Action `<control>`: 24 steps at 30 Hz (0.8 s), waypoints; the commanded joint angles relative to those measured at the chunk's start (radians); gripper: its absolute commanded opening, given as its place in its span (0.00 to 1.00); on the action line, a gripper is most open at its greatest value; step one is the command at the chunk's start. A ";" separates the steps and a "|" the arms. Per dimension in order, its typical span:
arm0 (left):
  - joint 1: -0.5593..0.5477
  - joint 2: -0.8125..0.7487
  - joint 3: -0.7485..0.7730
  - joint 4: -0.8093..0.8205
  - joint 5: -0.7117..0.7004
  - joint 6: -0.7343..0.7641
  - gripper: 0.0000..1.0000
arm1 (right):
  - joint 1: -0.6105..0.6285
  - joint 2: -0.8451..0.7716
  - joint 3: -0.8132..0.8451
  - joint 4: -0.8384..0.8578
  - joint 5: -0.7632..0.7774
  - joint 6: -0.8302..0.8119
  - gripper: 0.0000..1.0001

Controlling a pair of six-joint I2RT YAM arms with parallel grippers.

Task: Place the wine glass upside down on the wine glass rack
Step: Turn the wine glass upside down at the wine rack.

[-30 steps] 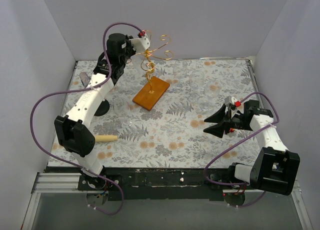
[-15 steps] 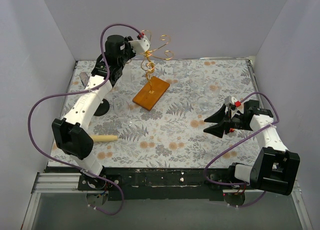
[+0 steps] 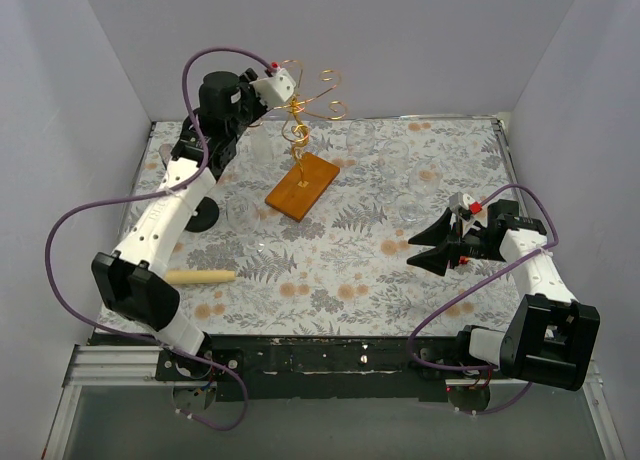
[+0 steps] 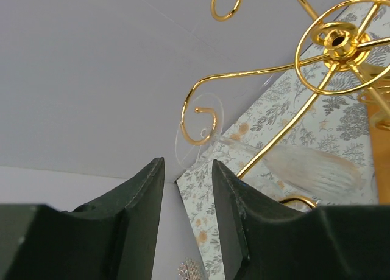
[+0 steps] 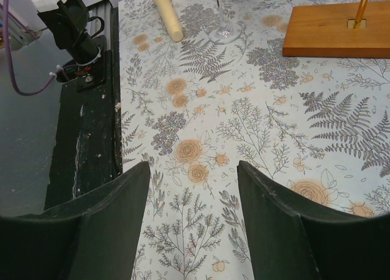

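Nearest the bases: right gripper (image 3: pixel 433 242), black fingers spread wide, nothing between, well above floral-print table cover (image 3: pixel 350 270), well apart from the action. Further back: flat rectangular orange-brown wooden base (image 3: pixel 303 185), carrying tall copper-gold wire wine glass rack (image 4: pixel 348 52) w/ curled arms. Up at rack top, far left: left gripper (image 4: pixel 187 164), fingers a little apart, clamped on nothing. Just beyond its tips: clear see-through wine glass (image 4: pixel 308 167), round foot caught in one end curl, bowl hanging below. Looks inverted & seated, so task prob. near done.

Risk on pulling away: clipping foot rim or wire w/ a sideways drift, swinging glass out of its single open curl, dropping it onto base or table. Also: nudging a light, springy-looking tree & rocking the lot. Safer bet: straight back, away from curl.

Only via left wrist: foot-in-curl detail & empty gap betw. fingers. From top: glass all but lost against wire, yet both arms' placing plain. Via right wrist: just table, base edge, pale wooden stick (image 5: pixel 166 12), foot of another clear glass (image 5: pixel 222 31).
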 commanded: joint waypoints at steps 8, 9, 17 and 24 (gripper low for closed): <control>0.007 -0.210 -0.066 -0.030 0.132 -0.196 0.47 | -0.004 0.002 0.036 -0.025 -0.010 -0.030 0.68; 0.007 -0.224 -0.075 -0.030 0.141 -0.208 0.47 | -0.004 0.002 0.036 -0.024 -0.008 -0.030 0.68; 0.007 -0.485 -0.255 -0.013 0.262 -0.564 0.69 | -0.010 -0.009 0.034 -0.024 0.007 -0.036 0.68; 0.007 -0.767 -0.502 0.010 0.279 -0.924 0.89 | -0.018 -0.024 0.020 -0.031 0.021 -0.060 0.68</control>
